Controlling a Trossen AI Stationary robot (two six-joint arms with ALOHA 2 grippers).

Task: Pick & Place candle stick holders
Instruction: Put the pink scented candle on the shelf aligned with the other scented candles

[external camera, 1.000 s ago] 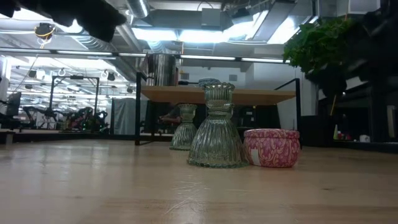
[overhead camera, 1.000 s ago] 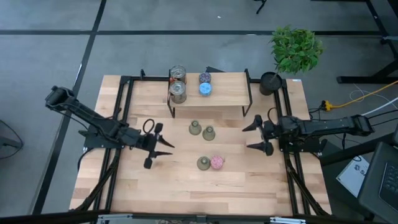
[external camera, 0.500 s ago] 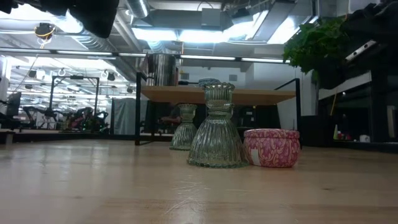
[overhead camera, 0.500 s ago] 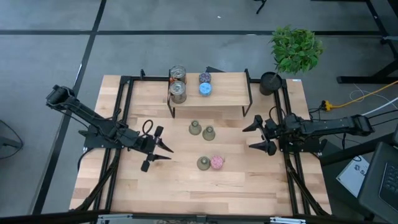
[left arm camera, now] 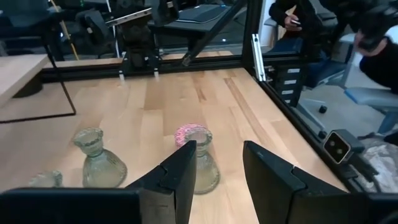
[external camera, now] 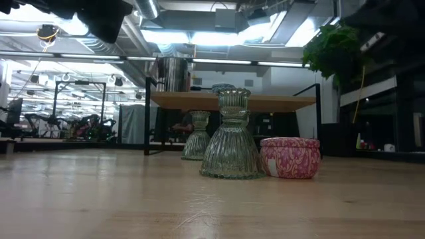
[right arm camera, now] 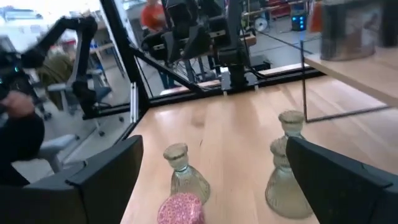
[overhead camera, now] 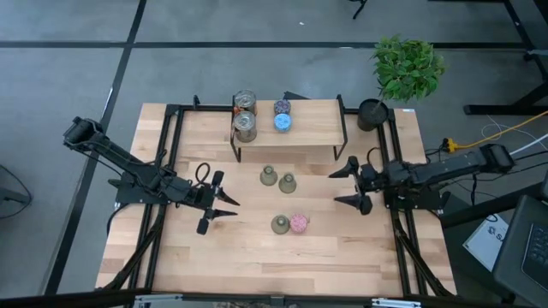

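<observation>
On the bare table top stand three olive-green vase-shaped holders [overhead camera: 268, 176] [overhead camera: 288, 182] [overhead camera: 279, 224] and a pink round one [overhead camera: 298, 222], each on its base. Two silvery cans [overhead camera: 245, 115], a purple holder [overhead camera: 282, 107] and a blue one [overhead camera: 282, 123] stand on the raised wooden shelf [overhead camera: 312, 128]. My left gripper [overhead camera: 224, 204] hovers left of the group, open, nothing between its fingers [left arm camera: 180, 177]. My right gripper [overhead camera: 342, 186] hovers to the group's right, open wide. The near vase [external camera: 232, 136] and the pink holder [external camera: 290, 158] almost touch.
A black pot [overhead camera: 372, 113] with a green plant [overhead camera: 408, 64] stands at the far right corner. Black frame rails [overhead camera: 171, 137] run along the table's left and right sides. Bare wood lies along the near edge [overhead camera: 274, 265]. People show in the room beyond.
My right gripper has risen and drawn a little toward the table's left, nearer the holders, staying open wide; in the low view its fingers have lifted higher at the picture's upper right. The holders have kept still.
</observation>
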